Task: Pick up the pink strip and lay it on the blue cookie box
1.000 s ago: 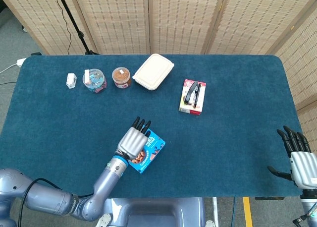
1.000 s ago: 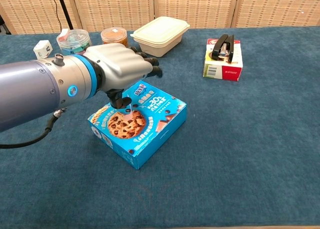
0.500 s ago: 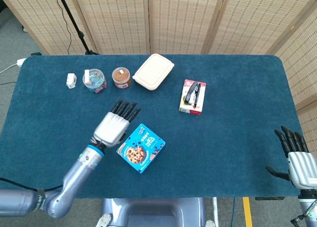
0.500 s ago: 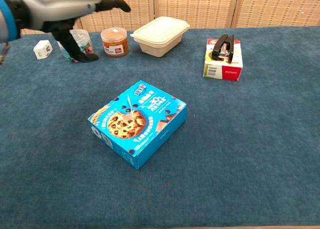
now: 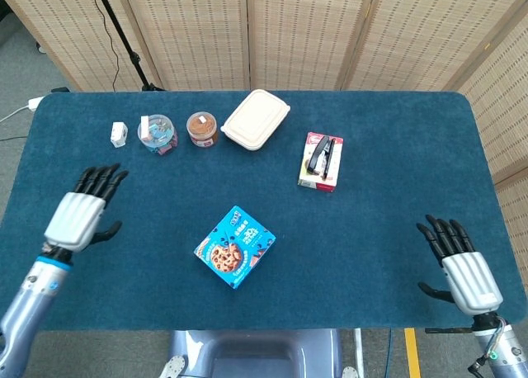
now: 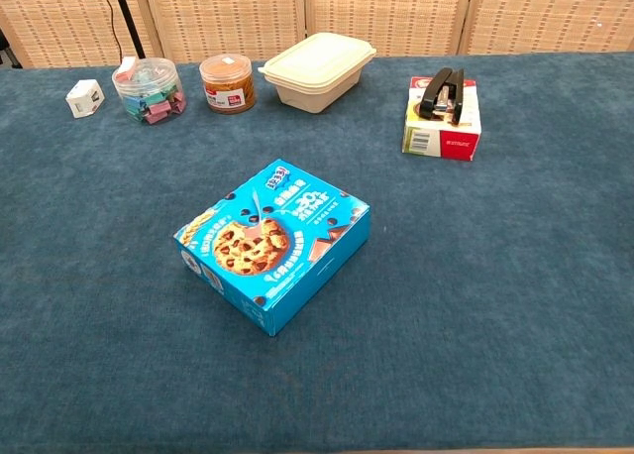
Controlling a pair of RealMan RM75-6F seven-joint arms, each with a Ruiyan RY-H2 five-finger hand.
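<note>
The blue cookie box lies flat near the table's front middle, also plain in the chest view, with nothing on top of it. A small pink-and-white strip rests on the lid of the clear jar at the back left, seen as the strip in the chest view. My left hand hovers over the left side of the table, fingers spread, holding nothing, well left of the box. My right hand is at the front right corner, fingers spread and empty. Neither hand shows in the chest view.
At the back left stand a small white cube, the clear jar of coloured clips and a brown-filled jar. A cream lidded container sits at back centre. A black stapler on its box lies to the right.
My left hand has drawn back from over the cookie box to the table's left side, leaving the chest view. My right hand has shifted slightly left.
</note>
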